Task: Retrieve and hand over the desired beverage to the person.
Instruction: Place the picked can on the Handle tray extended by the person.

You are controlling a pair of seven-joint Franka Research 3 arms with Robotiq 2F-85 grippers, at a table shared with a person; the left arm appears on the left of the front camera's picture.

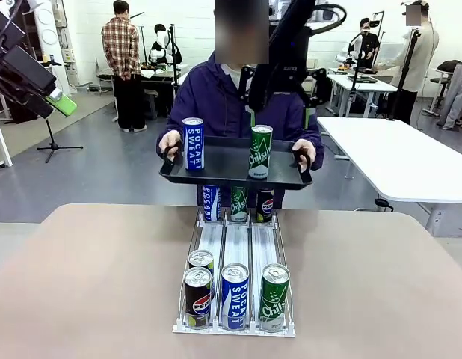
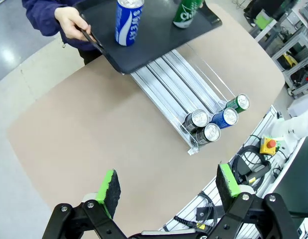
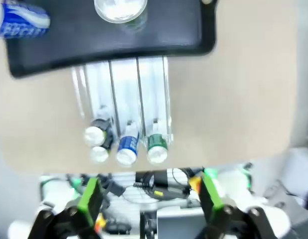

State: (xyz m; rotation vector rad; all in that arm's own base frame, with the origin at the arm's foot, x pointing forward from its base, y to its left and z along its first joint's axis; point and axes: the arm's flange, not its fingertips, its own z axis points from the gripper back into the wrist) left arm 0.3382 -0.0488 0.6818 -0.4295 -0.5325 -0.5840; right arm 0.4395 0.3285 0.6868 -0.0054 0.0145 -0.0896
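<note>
While the person (image 1: pixel 231 97) holds a black tray (image 1: pixel 223 173) carrying 2 cans above the desk (image 1: pixel 89 284), 4 cans sit at the rack's (image 1: pixel 235 254) front; both jaws gape wide, empty.

The grippers are chunky black linkages: left gripper (image 2: pixel 166 185) and right gripper (image 3: pixel 149 191) both have bright green pads (image 2: pixel 108 186) and silver screws. The person (image 1: pixel 238 93) wears a dark purple-navy jacket.

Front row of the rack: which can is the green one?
The Chilsung can in the rack's right lane; the Pocari Sweat can beside it is blue, the Pepsi can dark.
</note>
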